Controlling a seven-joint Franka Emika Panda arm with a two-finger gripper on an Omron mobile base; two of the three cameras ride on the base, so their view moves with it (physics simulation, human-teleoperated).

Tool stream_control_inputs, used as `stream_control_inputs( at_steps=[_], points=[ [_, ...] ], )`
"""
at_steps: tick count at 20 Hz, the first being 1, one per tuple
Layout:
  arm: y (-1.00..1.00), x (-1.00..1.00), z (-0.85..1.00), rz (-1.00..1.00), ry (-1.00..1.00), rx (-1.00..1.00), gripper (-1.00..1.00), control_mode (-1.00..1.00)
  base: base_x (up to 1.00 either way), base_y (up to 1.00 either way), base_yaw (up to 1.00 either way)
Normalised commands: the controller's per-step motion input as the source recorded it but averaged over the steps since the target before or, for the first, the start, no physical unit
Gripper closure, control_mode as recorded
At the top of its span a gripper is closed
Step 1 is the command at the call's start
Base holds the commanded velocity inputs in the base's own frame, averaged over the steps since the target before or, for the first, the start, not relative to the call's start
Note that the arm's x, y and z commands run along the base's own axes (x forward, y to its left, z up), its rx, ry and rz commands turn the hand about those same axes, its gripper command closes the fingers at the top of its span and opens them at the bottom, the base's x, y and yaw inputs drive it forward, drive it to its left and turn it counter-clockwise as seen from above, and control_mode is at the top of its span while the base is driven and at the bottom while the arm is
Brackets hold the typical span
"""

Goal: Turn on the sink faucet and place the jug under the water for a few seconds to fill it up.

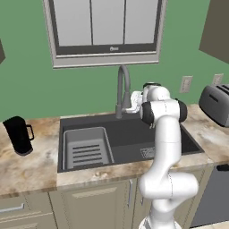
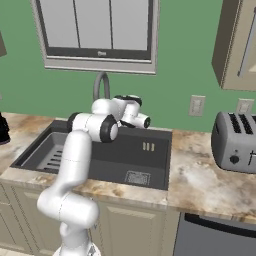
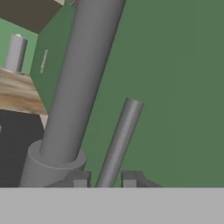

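The sink faucet [image 1: 121,85] is a tall grey gooseneck behind the sink [image 1: 134,129]. In the hand view its thick stem [image 3: 83,78] fills the left, and its thin lever [image 3: 120,135] slants up from between my fingertips. My gripper [image 3: 105,179] is open around that lever, low beside the faucet's base [image 1: 129,106]. No water runs from the spout. The black jug [image 1: 19,134] stands upright on the counter, far left of the sink and well away from the hand.
A ribbed grey tray insert [image 1: 87,147] fills the left half of the basin. A silver toaster [image 2: 235,140] stands on the counter at the right. A window [image 1: 105,27] sits above the faucet, and wall outlets [image 2: 196,105] are on the green wall.
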Motion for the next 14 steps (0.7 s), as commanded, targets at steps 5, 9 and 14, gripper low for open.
stream_control_inputs(
  at_steps=[5, 9, 14],
  points=[
    [-0.07, 0.29, 0.0, -0.07, 0.05, 0.02, 1.0, -1.0, 0.0, 0.0, 0.0],
    [-0.24, 0.43, 0.0, -0.11, 0.08, 0.05, 1.0, -1.0, 0.0, 0.0, 0.0],
    [-0.43, 0.5, -0.01, -0.14, 0.09, 0.06, 1.0, -1.0, 0.0, 0.0, 0.0]
  ],
)
